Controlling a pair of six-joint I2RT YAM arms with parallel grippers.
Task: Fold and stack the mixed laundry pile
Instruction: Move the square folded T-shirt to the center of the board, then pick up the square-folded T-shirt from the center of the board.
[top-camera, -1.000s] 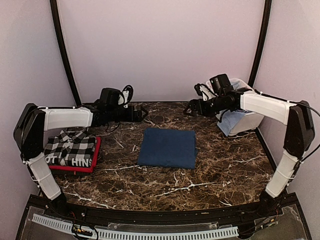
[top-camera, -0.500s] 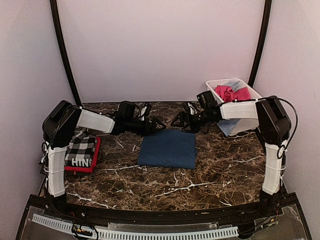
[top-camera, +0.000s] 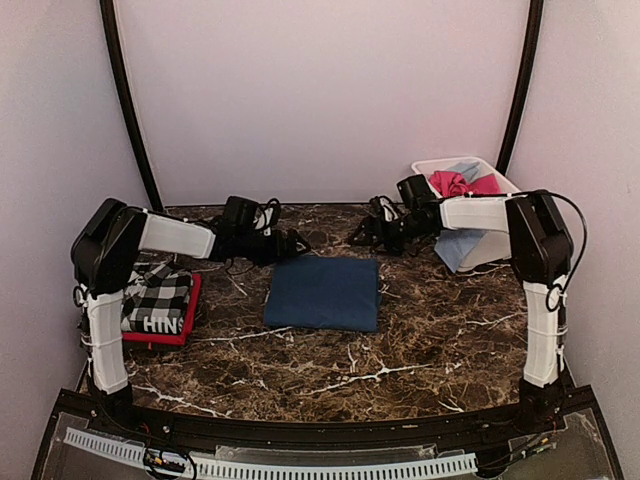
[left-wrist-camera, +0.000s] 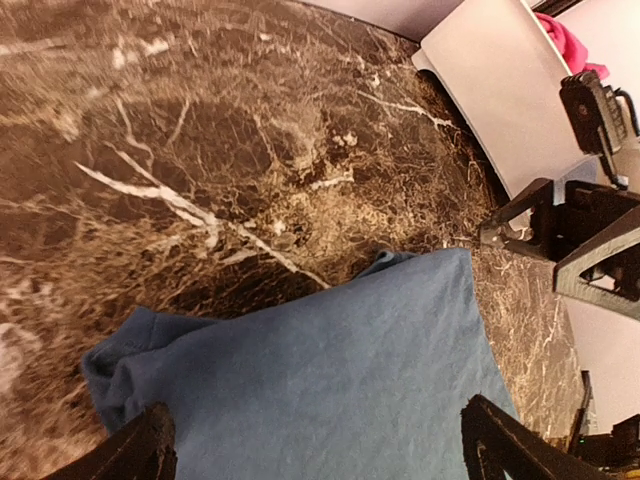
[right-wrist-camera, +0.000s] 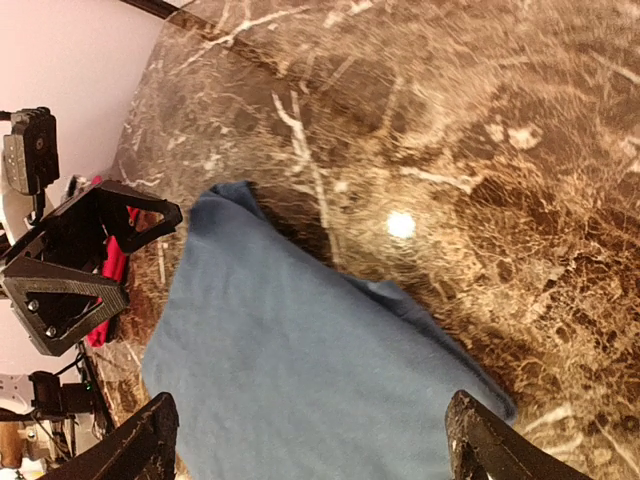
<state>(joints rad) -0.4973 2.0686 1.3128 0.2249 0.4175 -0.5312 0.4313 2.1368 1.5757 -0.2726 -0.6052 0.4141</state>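
Both hands stand wide and hold nothing. The left hand (top-camera: 297, 243) and right hand (top-camera: 359, 238) hover at the far edge of the navy tee (top-camera: 324, 293), which lies just below their fingers as a soft, matte, flat rectangle on the glossy veined table (top-camera: 420, 350). The far corners look like the next thing to grasp. Lower both hands evenly and pinch through every layer, since the corner under the left hand looks bunched and may slip. Well off to the left hand's side, the checked garment (top-camera: 160, 297) rests folded on the red tee (top-camera: 190, 318).
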